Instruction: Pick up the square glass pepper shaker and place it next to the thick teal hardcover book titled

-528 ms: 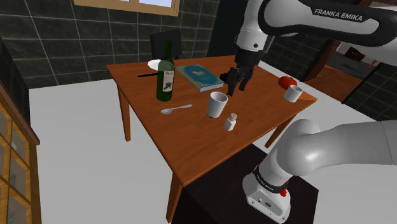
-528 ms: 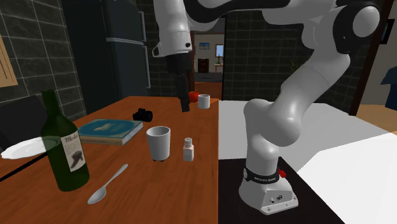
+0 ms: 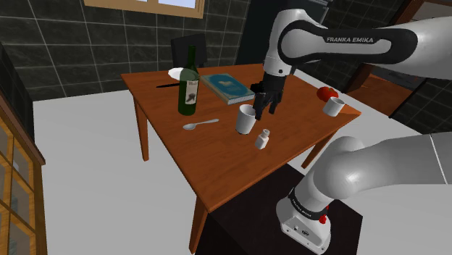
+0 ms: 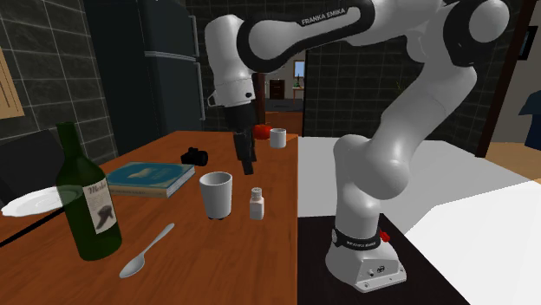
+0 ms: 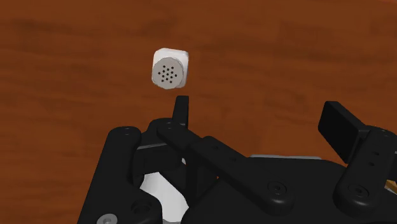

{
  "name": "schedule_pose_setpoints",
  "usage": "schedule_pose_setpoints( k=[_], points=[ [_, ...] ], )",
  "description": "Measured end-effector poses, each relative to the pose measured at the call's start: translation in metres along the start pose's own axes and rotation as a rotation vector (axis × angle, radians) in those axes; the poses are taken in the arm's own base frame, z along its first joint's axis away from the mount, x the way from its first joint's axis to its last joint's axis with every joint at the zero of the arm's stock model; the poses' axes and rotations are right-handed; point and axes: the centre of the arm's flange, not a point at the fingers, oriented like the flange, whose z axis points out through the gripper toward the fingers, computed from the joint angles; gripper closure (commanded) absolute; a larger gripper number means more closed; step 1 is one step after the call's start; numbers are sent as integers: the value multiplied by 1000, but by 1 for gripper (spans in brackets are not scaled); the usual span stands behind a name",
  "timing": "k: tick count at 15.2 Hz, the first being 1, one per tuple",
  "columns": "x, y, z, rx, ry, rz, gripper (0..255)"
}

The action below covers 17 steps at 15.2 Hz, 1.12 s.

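While its two black fingers (image 5: 340, 124) stand apart with nothing between them, the gripper (image 3: 265, 103) hangs open above the wooden table (image 3: 217, 163), pointing down, just beside and above the white cup (image 3: 247, 118). The pepper shaker (image 5: 170, 69), a small square pale body with a perforated cap seen from above in the wrist view, stands upright on the table. It lies off to the outer side of one finger rather than in the gap between the two, and nothing touches it. In the shoulder view it sits just beside the cup, on the side nearer the stand. Farther out lies the teal book (image 3: 227, 85), flat on the far half of the table, well apart from the shaker, with a small black object just beside it. A green bottle (image 3: 189, 83) stands to the shoulder view's left of the book, and a spoon (image 3: 201, 124) lies in front of the bottle. Judged from these positions, the task is in its approach stage and no part of it is complete. Centring over the shaker, descent, closure, lift, carry across to the book and release beside it all remain.
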Motion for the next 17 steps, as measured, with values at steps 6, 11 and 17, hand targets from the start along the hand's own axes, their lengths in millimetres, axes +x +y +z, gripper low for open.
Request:
schedule_pose_setpoints(
  k=[6,11,17],
  points=[
    [26,44,64,-21,-32,57,0],
    [37,66,101,-32,-47,85,0],
    [36,66,132,-33,-48,87,0]
  ],
)
